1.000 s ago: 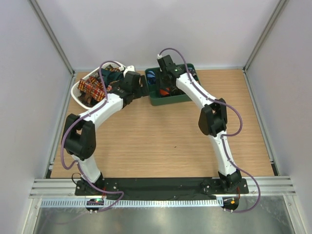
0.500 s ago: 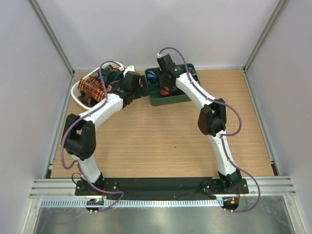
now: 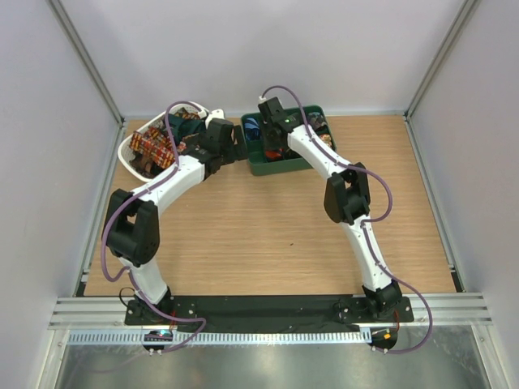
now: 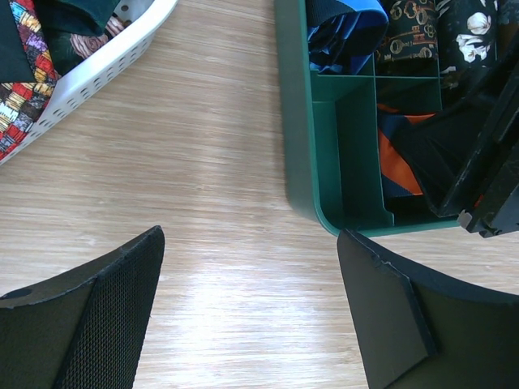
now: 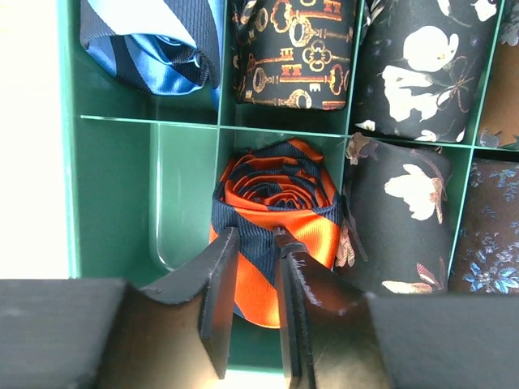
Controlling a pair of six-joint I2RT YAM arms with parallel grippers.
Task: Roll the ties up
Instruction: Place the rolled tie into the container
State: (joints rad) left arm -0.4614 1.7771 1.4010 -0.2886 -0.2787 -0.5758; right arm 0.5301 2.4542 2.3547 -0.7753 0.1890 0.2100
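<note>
Lab test cell: my left arm and right arm bolted to a black base plate, wooden tabletop, white panels, aluminium rails.

Overhead and close wrist views share the green tray.

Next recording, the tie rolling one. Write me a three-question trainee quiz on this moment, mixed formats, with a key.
1. True or false: the left hand is holding a tie.
2. In the right wrist view, which roll lies in the compartment directly above the orange-striped roll? A blue-striped roll; B gold-key roll; C white-floral roll.
3. Short answer: what container holds the red plaid tie?

Key: 1 false; 2 B; 3 the white basket.
</note>
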